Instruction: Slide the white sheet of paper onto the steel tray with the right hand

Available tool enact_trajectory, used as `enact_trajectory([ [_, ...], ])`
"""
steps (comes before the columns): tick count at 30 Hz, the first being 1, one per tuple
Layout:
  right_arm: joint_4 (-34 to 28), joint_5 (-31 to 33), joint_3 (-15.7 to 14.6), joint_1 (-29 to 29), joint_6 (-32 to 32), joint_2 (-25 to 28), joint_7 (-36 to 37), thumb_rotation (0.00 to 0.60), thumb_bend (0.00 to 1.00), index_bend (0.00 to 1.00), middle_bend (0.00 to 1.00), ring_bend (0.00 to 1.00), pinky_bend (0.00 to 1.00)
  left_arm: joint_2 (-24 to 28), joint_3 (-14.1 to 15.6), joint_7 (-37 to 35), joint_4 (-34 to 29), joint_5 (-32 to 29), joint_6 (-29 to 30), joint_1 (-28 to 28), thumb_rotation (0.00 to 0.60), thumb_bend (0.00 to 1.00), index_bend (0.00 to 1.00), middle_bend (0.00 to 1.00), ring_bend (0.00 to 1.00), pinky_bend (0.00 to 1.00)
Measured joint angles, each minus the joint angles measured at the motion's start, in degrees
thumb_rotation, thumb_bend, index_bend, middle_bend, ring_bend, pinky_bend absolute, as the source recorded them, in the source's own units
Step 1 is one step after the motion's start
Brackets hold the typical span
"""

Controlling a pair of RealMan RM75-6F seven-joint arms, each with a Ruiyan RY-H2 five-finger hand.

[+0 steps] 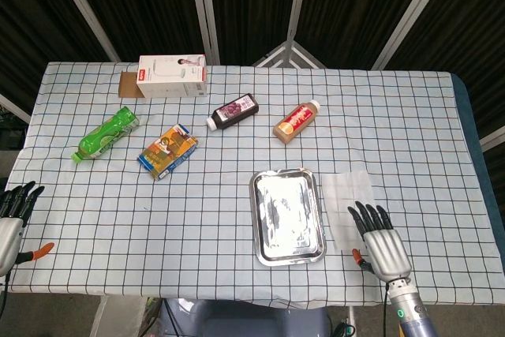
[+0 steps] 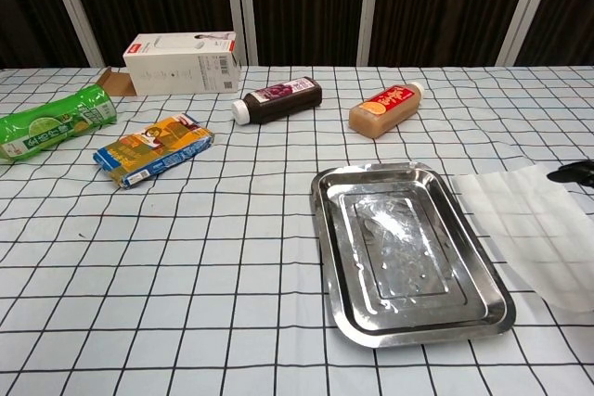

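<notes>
Reaching stage: on the checked tabletop near its front edge, steel tray lies empty, white sheet just beside it rightward. Right hand, fingers spread and released, overlaps the sheet's front end; next, press down and push left.

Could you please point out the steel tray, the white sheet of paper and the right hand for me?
steel tray [image 1: 261, 222]: head view, on its left rim.
white sheet of paper [image 1: 341, 191]: head view, on its bare far part.
right hand [image 1: 379, 241]: head view, on the back of the hand.
</notes>
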Motion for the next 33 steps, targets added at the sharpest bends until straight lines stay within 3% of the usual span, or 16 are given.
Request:
enact_trajectory([
  [11,8.57,1.33,0.59,1.04,-0.18,-1.75,-4.60,0.600,0.39,0.00,0.00,0.00,0.00,0.02,0.05,0.00,-0.12,0.03,-0.15,-0.07,0.600,0.00,0.00,0.00,0.00,0.00],
  [22,8.70,6.96,-0.34,0.55,-1.84,-1.07,-11.25,0.600,0.39,0.00,0.00,0.00,0.00,0.30,0.13,-0.64,-0.34,0.15,-0.07,0.02,0.600,0.00,0.00,0.00,0.00,0.00],
  [33,10.74,9.88,-0.02,0.39,-2.07,-2.41,-12.11,0.600,0.39,0.00,0.00,0.00,0.00,0.48,0.20,-1.18,-0.36,0.26,-0.14,0.02,0.600,0.00,0.00,0.00,0.00,0.00],
])
